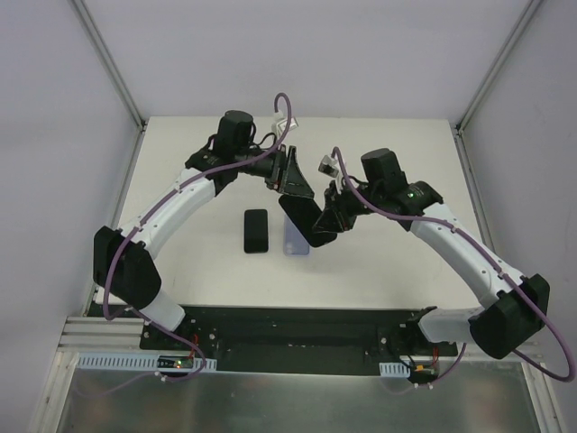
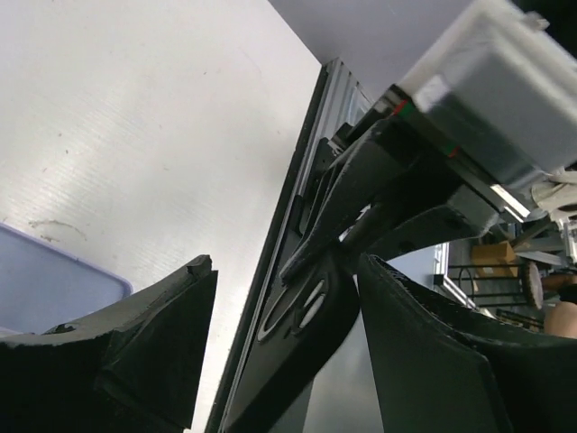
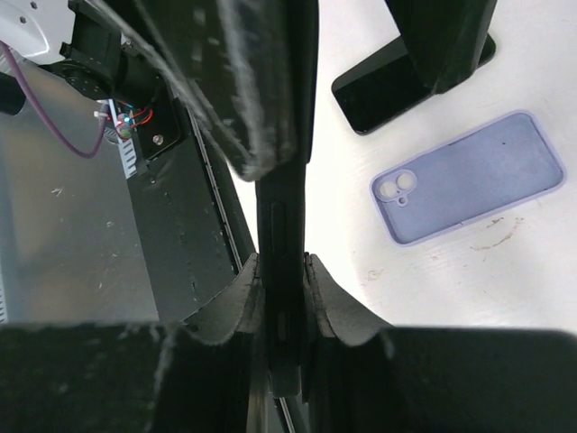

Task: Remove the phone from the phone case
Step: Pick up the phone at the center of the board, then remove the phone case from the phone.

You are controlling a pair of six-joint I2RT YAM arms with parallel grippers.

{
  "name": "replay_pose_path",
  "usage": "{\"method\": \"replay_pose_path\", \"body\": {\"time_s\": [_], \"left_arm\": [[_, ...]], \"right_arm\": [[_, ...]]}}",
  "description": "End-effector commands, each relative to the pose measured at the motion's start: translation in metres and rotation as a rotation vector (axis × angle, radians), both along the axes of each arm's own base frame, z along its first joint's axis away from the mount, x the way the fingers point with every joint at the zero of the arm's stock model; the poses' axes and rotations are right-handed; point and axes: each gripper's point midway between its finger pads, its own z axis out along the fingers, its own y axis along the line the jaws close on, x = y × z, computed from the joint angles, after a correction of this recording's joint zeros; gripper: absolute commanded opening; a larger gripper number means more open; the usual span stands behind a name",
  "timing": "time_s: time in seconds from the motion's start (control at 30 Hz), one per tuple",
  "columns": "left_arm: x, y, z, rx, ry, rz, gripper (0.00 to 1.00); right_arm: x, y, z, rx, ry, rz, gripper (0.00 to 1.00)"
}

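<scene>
Looking from the top, the black phone case (image 1: pixel 302 216) is seen raised over the counter (image 1: pixel 180 171) between the left end effector (image 1: pixel 290 178) and the right end effector (image 1: pixel 328 218). A black phone (image 1: pixel 256 232) and a lilac case (image 1: pixel 294 240) are laid flat, side by side. In the left wrist view, the left fingers (image 2: pixel 135 361) are seen apart around the black case. In the right wrist view, its thin edge is clamped by the right fingers (image 3: pixel 236 302).

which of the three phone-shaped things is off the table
The black piece in the right gripper; the black phone and lilac case lie flat.
</scene>
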Motion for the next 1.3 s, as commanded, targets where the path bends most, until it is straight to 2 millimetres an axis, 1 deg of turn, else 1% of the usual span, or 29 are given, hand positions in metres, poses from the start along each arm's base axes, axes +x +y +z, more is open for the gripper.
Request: {"method": "replay_pose_path", "body": {"time_s": [0.0,0.1,0.17,0.37,0.43,0.47,0.53,0.57,0.67,0.73,0.9,1.03,1.13,1.27], "left_arm": [[0.0,-0.002,0.013,-0.03,0.048,0.0,0.63],[-0.004,-0.002,0.013,-0.033,0.07,-0.011,0.56],[-0.005,-0.003,0.012,-0.033,0.095,-0.015,0.48],[-0.008,-0.005,0.005,-0.036,0.189,-0.033,0.16],[-0.01,-0.006,0.001,-0.043,0.239,-0.038,0.03],[-0.009,-0.008,0.001,-0.053,0.249,-0.036,0.0],[-0.007,-0.01,-0.001,-0.07,0.301,-0.024,0.0],[-0.006,-0.012,0.003,-0.093,0.321,-0.016,0.0],[-0.003,-0.014,-0.005,-0.116,0.419,0.03,0.0],[0.0,-0.014,-0.015,-0.102,0.47,0.082,0.0],[0.006,-0.011,-0.055,-0.042,0.626,0.216,0.0],[0.01,-0.009,-0.081,0.019,0.725,0.292,0.0],[0.01,-0.01,-0.094,0.045,0.795,0.324,0.0],[0.01,-0.016,-0.099,0.057,0.838,0.324,0.0]], "right_arm": [[0.007,0.003,0.031,0.043,-0.123,0.01,0.0],[0.007,0.001,0.031,0.037,-0.133,0.005,0.0],[0.007,0.0,0.03,0.03,-0.142,0.006,0.0],[0.007,-0.002,0.027,0.019,-0.157,0.013,0.0],[0.007,0.0,0.029,0.023,-0.158,0.024,0.0],[0.006,0.0,0.03,0.024,-0.164,0.03,0.0],[0.004,0.002,0.031,0.023,-0.166,0.047,0.0],[0.004,0.002,0.031,0.019,-0.17,0.049,0.0],[0.004,0.002,0.033,0.0,-0.199,0.058,0.0],[0.005,0.001,0.034,-0.011,-0.213,0.056,0.0],[0.01,0.001,0.042,-0.019,-0.244,0.042,0.0],[0.013,0.001,0.045,-0.027,-0.26,0.033,0.0],[0.014,0.002,0.046,-0.032,-0.267,0.029,0.0],[0.013,0.003,0.047,-0.04,-0.277,0.033,0.0]]}}
